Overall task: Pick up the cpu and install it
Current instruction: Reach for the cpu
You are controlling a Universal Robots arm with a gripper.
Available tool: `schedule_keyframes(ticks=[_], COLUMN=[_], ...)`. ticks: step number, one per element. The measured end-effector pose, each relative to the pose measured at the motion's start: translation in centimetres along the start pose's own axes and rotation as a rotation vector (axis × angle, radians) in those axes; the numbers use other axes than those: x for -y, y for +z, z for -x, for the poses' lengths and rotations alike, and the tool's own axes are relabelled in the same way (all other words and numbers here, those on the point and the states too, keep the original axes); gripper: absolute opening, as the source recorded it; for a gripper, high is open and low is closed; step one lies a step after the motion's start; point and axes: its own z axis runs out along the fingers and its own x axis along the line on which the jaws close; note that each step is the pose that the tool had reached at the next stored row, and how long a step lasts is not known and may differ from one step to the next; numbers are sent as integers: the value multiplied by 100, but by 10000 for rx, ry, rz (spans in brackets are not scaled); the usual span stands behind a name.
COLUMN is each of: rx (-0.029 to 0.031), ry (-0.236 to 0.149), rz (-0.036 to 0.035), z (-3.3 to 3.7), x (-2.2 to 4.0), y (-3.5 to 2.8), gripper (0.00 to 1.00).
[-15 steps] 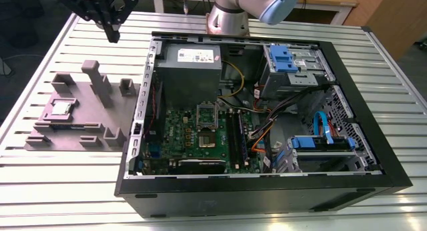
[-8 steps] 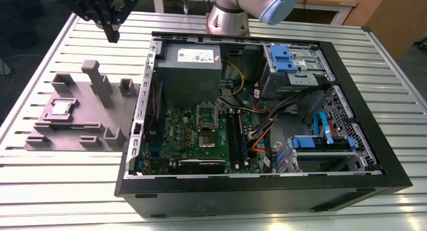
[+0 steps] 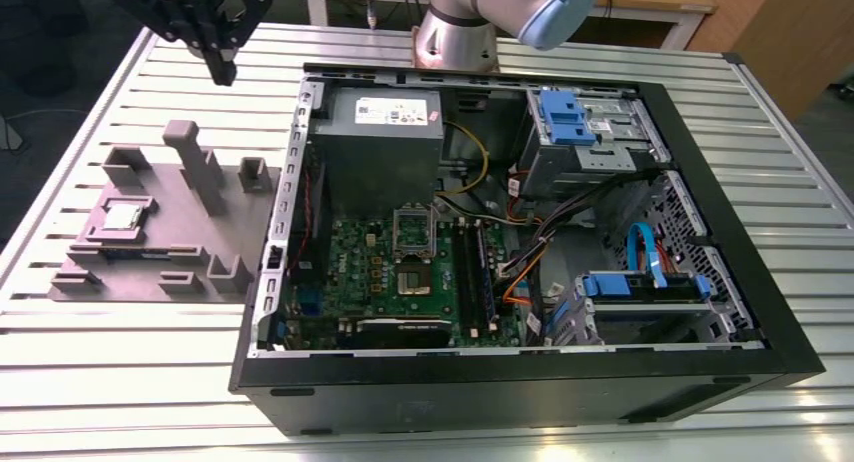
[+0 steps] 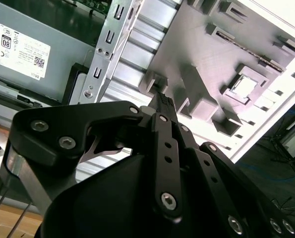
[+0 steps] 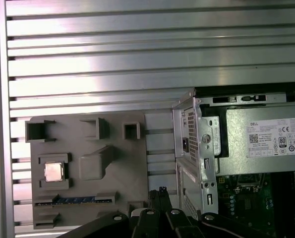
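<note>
Pickup apparently not begun yet: cpu (image 3: 124, 216) is seated in the grey fixture (image 3: 134, 270), gripper (image 3: 223, 72) held closed, empty, well apart. Finger-spreading needed for any grab.

One computer case (image 3: 507, 392) lies open on one slatted table (image 3: 134, 382). Inside the case there is one grey box (image 3: 380, 147) with one white label, one green circuit board (image 3: 354, 272), one shiny socket frame (image 3: 414, 232) and two blue drive holders (image 3: 571, 117). Just beside the case, on the exterior view's left, sits one grey tray (image 3: 160, 262). The tray carries one cpu (image 3: 124, 217) and one memory strip (image 5: 78, 200). Near the case's far corner on that same side hangs one gripper (image 3: 222, 74). It belongs to one arm (image 3: 507, 12).
</note>
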Motion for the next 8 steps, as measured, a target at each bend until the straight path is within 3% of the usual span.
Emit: schedule_keyframes(ticks=[8], rx=[0], ry=[1], rz=[1], z=[-3], x=[0], y=[0], gripper=[11])
